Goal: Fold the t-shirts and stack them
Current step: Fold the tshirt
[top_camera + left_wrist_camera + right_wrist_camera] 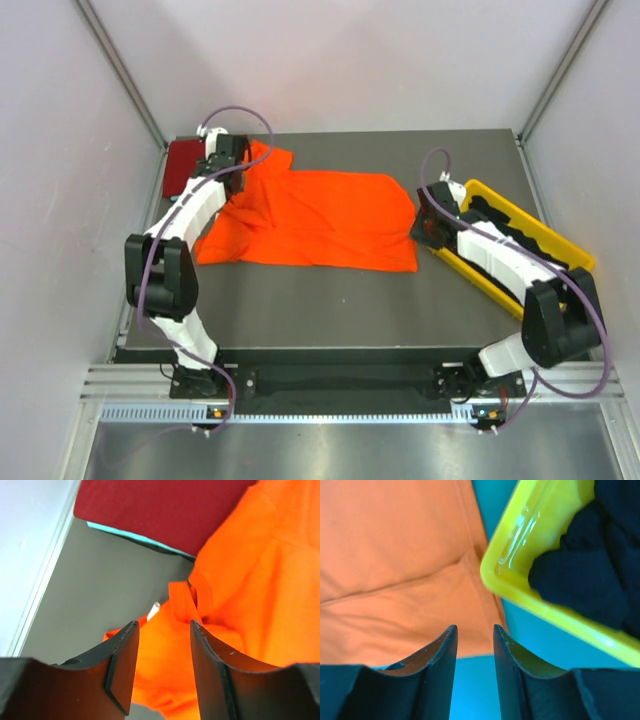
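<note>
Orange cloth fills the middle of the dark table (330,300): the orange t-shirt (320,220) lies spread out and unfolded, mostly flat, with its left part bunched and creased. By my reading the task is at an early to middle stage. A dark red shirt (183,165) sits folded flat at the far left corner, and the left wrist view shows a thin teal edge (125,532) under it, probably a teal shirt already stacked. Several black shirts (585,570) lie crumpled in the yellow bin (520,545) at the right, not yet folded. The left gripper (228,165) hovers over the rumpled left part of the orange shirt, jaws parted and gripping nothing. The right gripper (422,228) sits over the shirt's right edge, just beside the bin, its jaws narrowly apart and empty. Folding the orange shirt looks like the step in hand.
</note>
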Robot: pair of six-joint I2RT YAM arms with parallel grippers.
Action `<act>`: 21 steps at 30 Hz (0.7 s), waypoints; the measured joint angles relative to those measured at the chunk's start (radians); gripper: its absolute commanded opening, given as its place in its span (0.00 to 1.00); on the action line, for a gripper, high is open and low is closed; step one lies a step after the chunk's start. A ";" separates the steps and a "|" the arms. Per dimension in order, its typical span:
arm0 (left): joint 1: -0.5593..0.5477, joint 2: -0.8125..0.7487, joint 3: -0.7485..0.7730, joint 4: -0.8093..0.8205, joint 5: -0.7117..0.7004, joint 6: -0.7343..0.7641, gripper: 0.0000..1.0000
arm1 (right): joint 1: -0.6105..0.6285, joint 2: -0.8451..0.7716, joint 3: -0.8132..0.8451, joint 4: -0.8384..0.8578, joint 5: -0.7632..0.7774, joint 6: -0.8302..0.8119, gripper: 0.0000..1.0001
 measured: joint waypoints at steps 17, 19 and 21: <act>0.292 -0.408 -0.483 -0.026 0.541 -0.172 0.52 | 0.111 -0.138 -0.248 0.048 -0.014 0.289 0.40; 0.357 -0.409 -0.519 -0.030 0.565 -0.192 0.55 | 0.117 -0.122 -0.248 0.058 0.004 0.314 0.41; 0.371 -0.418 -0.537 -0.033 0.572 -0.205 0.58 | 0.119 -0.098 -0.249 0.065 0.015 0.335 0.41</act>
